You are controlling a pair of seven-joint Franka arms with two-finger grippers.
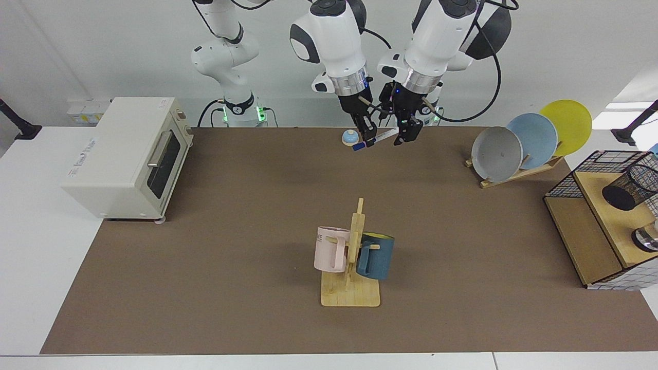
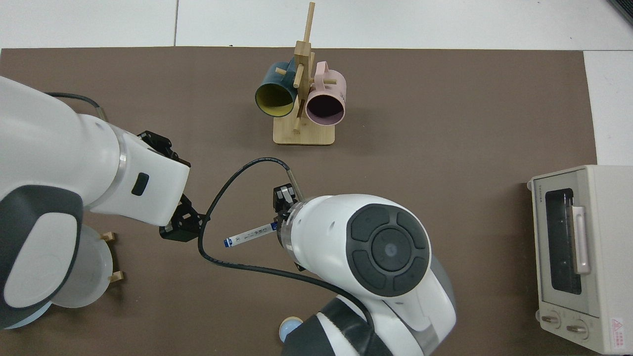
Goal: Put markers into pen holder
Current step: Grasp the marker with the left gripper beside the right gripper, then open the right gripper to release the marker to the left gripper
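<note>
On the shelf at the table's end nearest the left arm's base, the holder [image 1: 631, 187] stands upright, well apart from the marker [image 1: 377, 139]. Over the far edge, my right gripper [image 1: 368, 139] pinches the marker. My left gripper [image 1: 406, 134], just beside its free end, stands almost fully open; I'd clamp before releasing.

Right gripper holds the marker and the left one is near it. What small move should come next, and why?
Probably the left gripper should ease onto the marker's free end for a handover. The right gripper grips the other end, the left hangs just beside it, and the pen holder sits on the left arm's side.
</note>
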